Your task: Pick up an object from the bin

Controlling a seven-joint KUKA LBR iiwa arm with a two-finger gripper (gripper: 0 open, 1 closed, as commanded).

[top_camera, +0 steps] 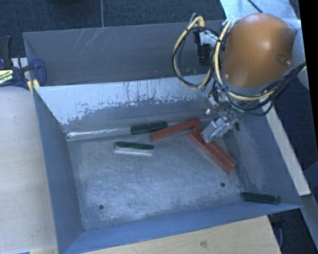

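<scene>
My gripper hangs low at the bin's right side, just over the upper end of a reddish-brown bar that lies slanted toward the lower right. A second reddish-brown bar lies nearly flat to its left, the two meeting in a corner near the gripper. A dark green marker-like stick lies at the left end of that second bar, by the back wall.
A grey-and-green flat stick lies left of centre on the floor. A black marker-like piece rests against the lower right wall. The arm's orange dome and looping cables hang above the bin's right rear corner.
</scene>
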